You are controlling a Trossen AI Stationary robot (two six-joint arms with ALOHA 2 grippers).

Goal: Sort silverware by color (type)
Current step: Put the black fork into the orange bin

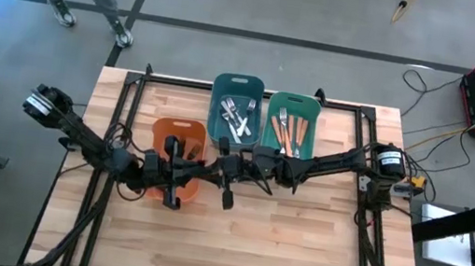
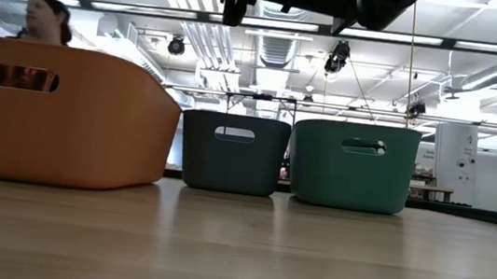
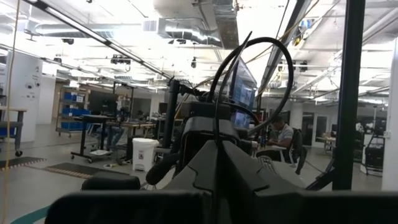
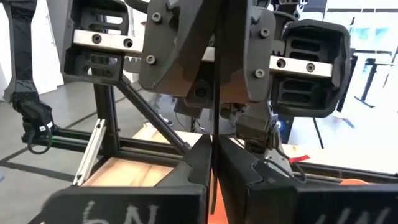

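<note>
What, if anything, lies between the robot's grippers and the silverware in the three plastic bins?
Nothing visible does: the shiny silver forks and orange-handled forks lie uncovered in open-topped bins, while both arms hang over the salmon bin.

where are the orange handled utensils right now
In the high view, the orange-handled utensils lie inside the green bin, rightmost of three, right beside the blue bin holding plain silver pieces.

High: straight down over table point(image 1: 296, 246). Low: level across tabletop, close; both share 3 bins point(image 1: 240, 105). Wrists: facing outward.
</note>
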